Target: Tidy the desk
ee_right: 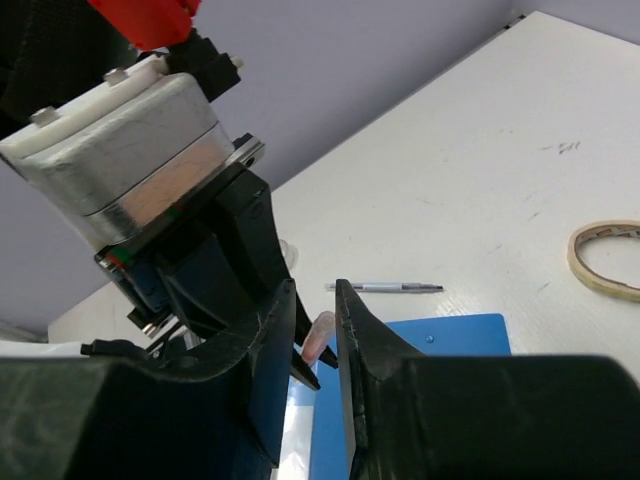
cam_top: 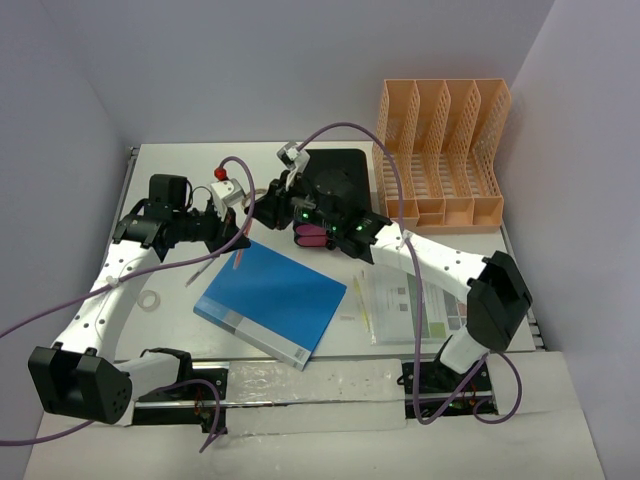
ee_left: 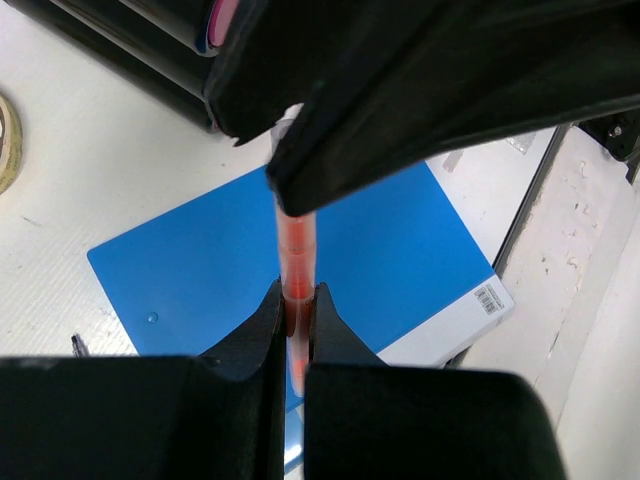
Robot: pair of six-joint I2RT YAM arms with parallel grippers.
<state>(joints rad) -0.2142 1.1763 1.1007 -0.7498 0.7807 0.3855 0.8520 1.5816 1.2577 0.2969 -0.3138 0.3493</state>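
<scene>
The white desk (cam_top: 175, 330) holds a blue notebook (cam_top: 272, 300) in its middle. My left gripper (cam_top: 243, 238) hangs above the notebook's far corner, shut on a translucent red pen (ee_left: 297, 262) that sticks out ahead of its fingertips. My right gripper (cam_top: 262, 208) faces it from the right. In the right wrist view its jaws (ee_right: 316, 300) stand slightly apart, and the pen's pinkish end (ee_right: 322, 335) lies between them with a gap at the side. The left gripper (ee_left: 297, 302) also shows in its own wrist view.
A black box with pink drawers (cam_top: 325, 200) stands at the back. An orange file rack (cam_top: 440, 150) is at the back right. A thin pen (cam_top: 205, 268) and a tape ring (cam_top: 150, 300) lie left of the notebook. Papers (cam_top: 410, 305) and a yellow pencil (cam_top: 358, 300) lie to its right.
</scene>
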